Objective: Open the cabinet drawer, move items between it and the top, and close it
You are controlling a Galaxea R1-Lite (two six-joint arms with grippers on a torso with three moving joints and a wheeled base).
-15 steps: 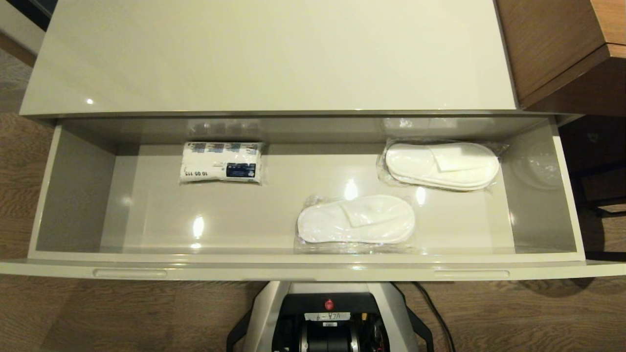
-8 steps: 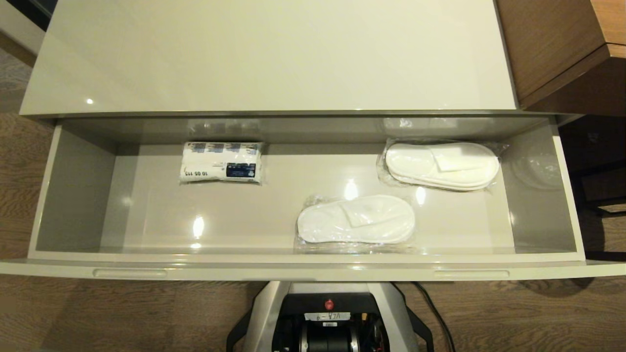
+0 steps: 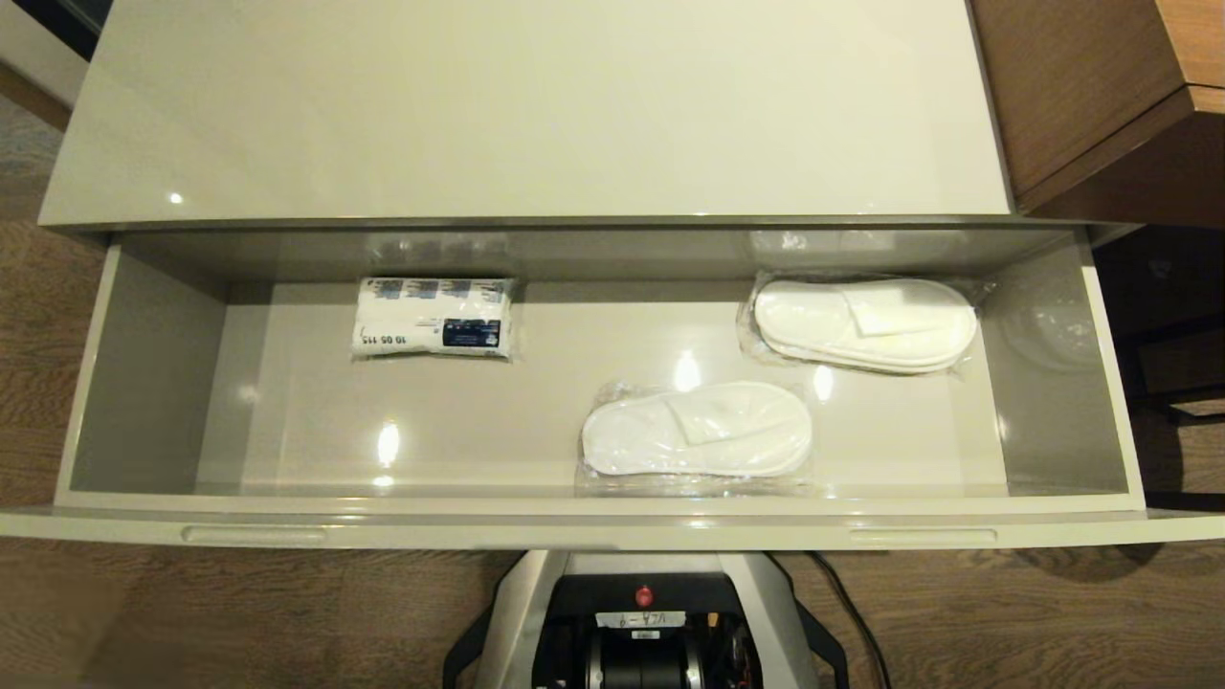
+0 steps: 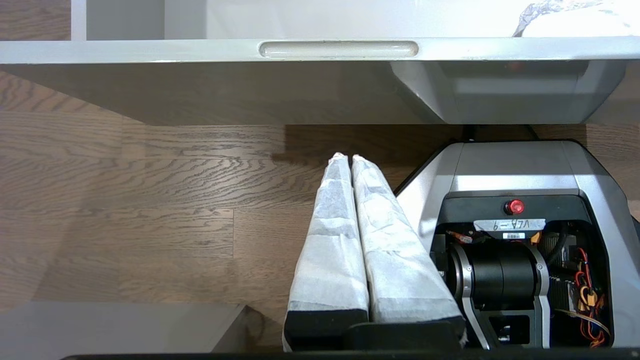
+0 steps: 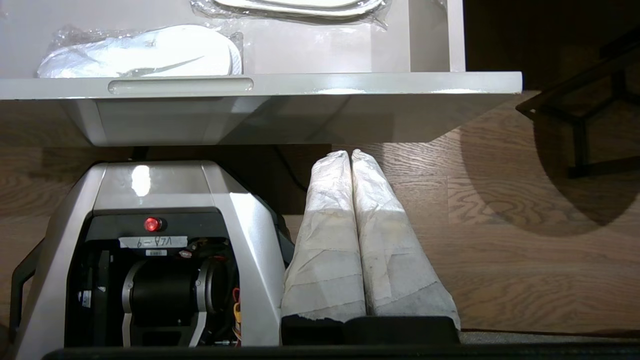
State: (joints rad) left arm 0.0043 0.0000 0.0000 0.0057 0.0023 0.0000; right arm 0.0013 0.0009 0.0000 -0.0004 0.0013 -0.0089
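Both grippers hang low over the brown wood floor (image 4: 125,200). Fingers of the left gripper (image 4: 348,158) are pressed tight together and hold nothing. Same for the right gripper (image 5: 348,154). Just past the fingertips, the cabinet drawer (image 3: 144,383) is pulled wide open. Inside lie two wrapped slipper pairs (image 3: 697,429) (image 3: 864,323) and a white printed packet (image 3: 433,318). Farther off is the bare shiny top (image 3: 526,105), with brown wooden furniture (image 3: 1081,86) beside it

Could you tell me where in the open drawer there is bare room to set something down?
In the cabinet drawer, the floor left of the printed packet and the front-left stretch are bare. The right half is crowded by the near slipper pair and far slipper pair.
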